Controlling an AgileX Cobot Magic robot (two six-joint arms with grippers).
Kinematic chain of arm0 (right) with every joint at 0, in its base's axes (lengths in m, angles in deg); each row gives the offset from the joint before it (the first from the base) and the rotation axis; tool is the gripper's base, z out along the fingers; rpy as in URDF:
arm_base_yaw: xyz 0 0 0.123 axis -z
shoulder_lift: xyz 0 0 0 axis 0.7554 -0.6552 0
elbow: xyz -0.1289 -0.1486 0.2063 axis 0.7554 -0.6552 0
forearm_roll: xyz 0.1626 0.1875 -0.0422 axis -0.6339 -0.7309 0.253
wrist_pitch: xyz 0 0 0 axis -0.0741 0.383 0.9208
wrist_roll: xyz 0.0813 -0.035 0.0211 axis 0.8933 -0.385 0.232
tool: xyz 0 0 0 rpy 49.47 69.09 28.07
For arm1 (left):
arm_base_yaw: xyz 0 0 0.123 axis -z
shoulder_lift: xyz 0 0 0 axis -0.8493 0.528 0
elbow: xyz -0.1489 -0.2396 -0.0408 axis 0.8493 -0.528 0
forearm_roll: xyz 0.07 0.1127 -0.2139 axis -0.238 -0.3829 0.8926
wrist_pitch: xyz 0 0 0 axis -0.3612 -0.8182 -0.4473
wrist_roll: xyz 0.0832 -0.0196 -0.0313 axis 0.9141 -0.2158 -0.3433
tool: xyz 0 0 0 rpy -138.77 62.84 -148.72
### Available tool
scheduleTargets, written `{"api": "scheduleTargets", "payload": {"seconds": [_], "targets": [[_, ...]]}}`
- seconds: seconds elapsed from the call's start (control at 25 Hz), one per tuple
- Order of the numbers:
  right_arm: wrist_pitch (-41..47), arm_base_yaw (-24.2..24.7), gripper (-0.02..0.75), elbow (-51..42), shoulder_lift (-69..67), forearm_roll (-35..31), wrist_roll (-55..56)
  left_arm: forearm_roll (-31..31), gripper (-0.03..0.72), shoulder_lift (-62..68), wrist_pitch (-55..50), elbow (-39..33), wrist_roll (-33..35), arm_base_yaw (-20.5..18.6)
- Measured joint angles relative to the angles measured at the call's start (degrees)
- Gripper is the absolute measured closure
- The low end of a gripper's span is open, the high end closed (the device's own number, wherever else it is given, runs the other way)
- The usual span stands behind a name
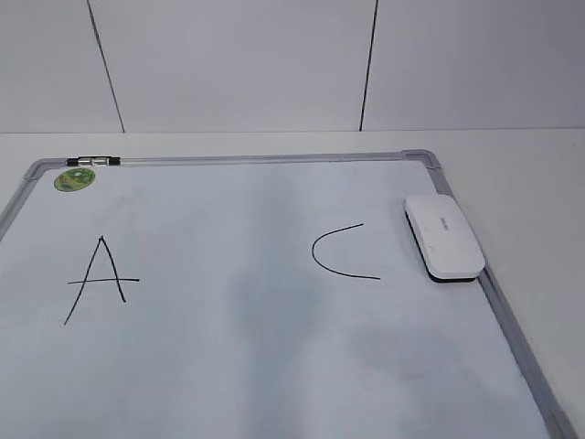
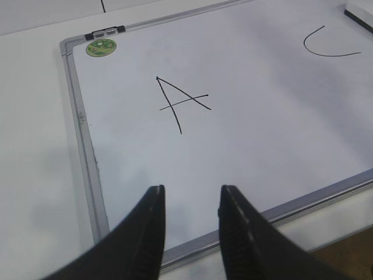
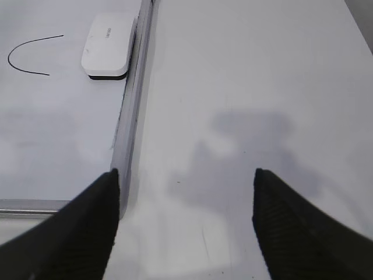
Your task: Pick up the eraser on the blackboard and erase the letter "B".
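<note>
The white eraser (image 1: pixel 444 236) lies flat on the whiteboard (image 1: pixel 228 366), against its right frame; it also shows in the right wrist view (image 3: pixel 108 45). The board, a white dry-erase surface with a grey frame, bears a black letter A (image 1: pixel 99 274) on the left and an open curved C (image 1: pixel 338 251) on the right. No letter "B" shows between them; that patch looks blank and faintly smudged. My left gripper (image 2: pixel 191 189) is open and empty above the board's near left corner. My right gripper (image 3: pixel 185 175) is wide open and empty over the table, just right of the board's frame. Neither gripper shows in the exterior view.
A round green sticker (image 1: pixel 74 178) and a small clip (image 1: pixel 96 162) sit at the board's far left corner. The board's grey frame (image 3: pixel 133 99) runs past my right gripper's left finger. White table (image 1: pixel 539 183) lies to the right; a white panelled wall stands behind.
</note>
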Motion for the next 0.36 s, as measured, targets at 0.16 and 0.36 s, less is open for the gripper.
{"api": "scheduleTargets", "payload": {"seconds": [0.16, 0.36], "targets": [[0.0, 0.0, 0.204, 0.0, 0.0, 0.0, 0.0, 0.0, 0.446, 0.0, 0.0, 0.0, 0.0, 0.0], [0.0, 0.0, 0.204, 0.0, 0.0, 0.0, 0.0, 0.0, 0.446, 0.0, 0.0, 0.0, 0.0, 0.0]]}}
